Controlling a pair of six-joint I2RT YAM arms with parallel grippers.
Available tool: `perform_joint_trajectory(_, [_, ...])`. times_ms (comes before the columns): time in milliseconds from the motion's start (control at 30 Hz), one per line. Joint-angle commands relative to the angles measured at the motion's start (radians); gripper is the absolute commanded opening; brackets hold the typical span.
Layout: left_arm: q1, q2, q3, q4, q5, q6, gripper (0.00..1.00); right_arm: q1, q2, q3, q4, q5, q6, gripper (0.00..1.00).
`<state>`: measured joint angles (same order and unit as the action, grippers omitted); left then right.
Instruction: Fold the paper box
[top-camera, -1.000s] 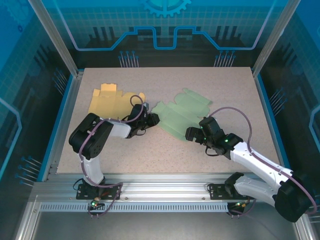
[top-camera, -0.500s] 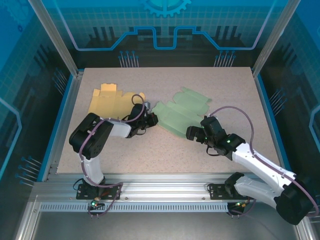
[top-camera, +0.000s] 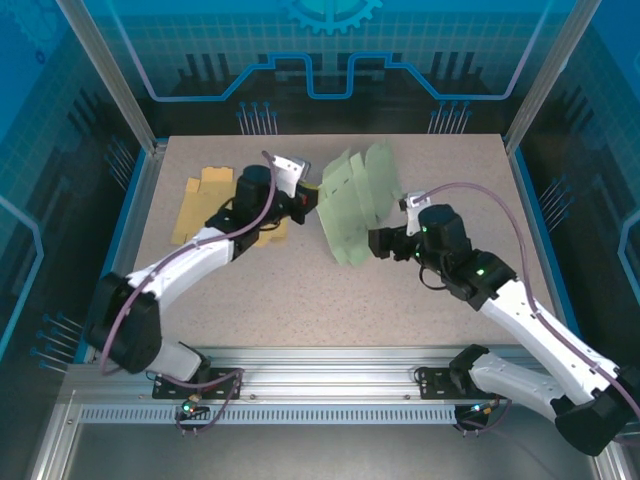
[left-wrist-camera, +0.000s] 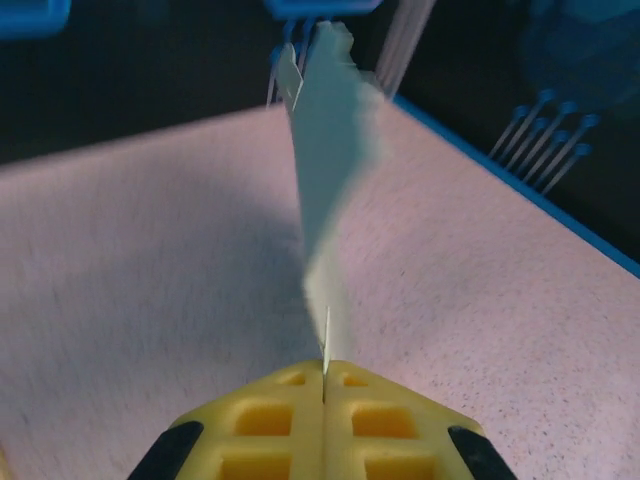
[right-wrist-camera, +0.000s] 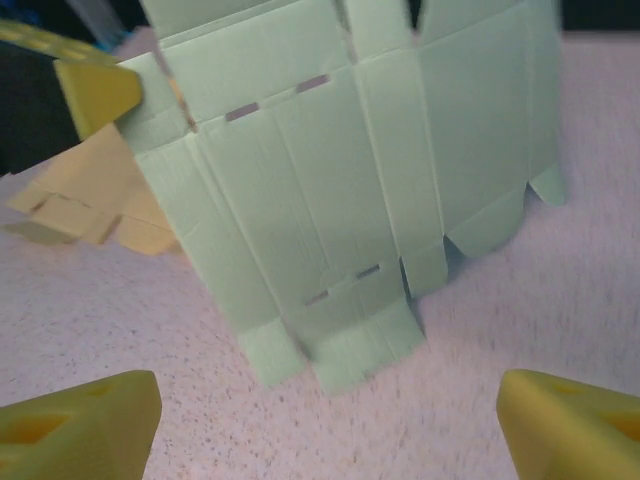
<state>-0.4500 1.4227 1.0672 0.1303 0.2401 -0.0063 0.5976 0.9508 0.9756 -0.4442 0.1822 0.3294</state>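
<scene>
One paper blank was on the speckled beige worktop (top-camera: 420, 300), with another and two end effectors above it. The pale green die-cut paper box blank (top-camera: 355, 200) stood nearly upright, a thin creased sheet with slots and small tabs along its lower edge. The left end effector (top-camera: 305, 200) was closed on its left edge, the sheet pinched edge-on between the yellow ribbed fingers (left-wrist-camera: 270, 420). The right end effector (top-camera: 375, 243) sat just beside the blank's lower corner with its jaws spread wide and nothing between them, facing the sheet's broad face. The tan flat paper box blank (top-camera: 215, 205) lay flat on the worktop to the left, partly under the left arm.
</scene>
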Motion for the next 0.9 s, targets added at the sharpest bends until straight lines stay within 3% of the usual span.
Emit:
perform_joint_trajectory(0, [-0.001,-0.078,0.069,-0.163,0.087,0.293,0.0,0.016,-0.007,0.134,-0.052,-0.105,-0.185,0.89])
perform_joint_trajectory(33, [-0.001,-0.092,0.089,-0.186,0.094,0.331,0.0,0.016,0.004,0.174,-0.077,-0.134,-0.215,0.99])
perform_joint_trajectory(100, [-0.001,-0.112,0.147,-0.256,0.122,0.414,0.0,0.016,0.023,0.248,-0.121,-0.202,-0.291,1.0])
perform_joint_trajectory(233, [-0.001,-0.125,0.256,-0.399,0.18,0.539,0.0,0.019,0.039,0.356,-0.179,-0.247,-0.386,0.99])
perform_joint_trajectory(433, [-0.002,-0.161,0.323,-0.452,0.186,0.592,0.0,0.034,0.049,0.481,-0.233,-0.175,-0.477,0.89])
perform_joint_trajectory(600, [-0.01,-0.156,0.384,-0.523,0.193,0.598,0.0,0.183,0.061,0.499,-0.255,-0.015,-0.603,0.98])
perform_joint_trajectory(867, [-0.049,-0.153,0.398,-0.55,0.158,0.628,0.0,0.437,0.165,0.487,-0.213,0.319,-0.698,1.0])
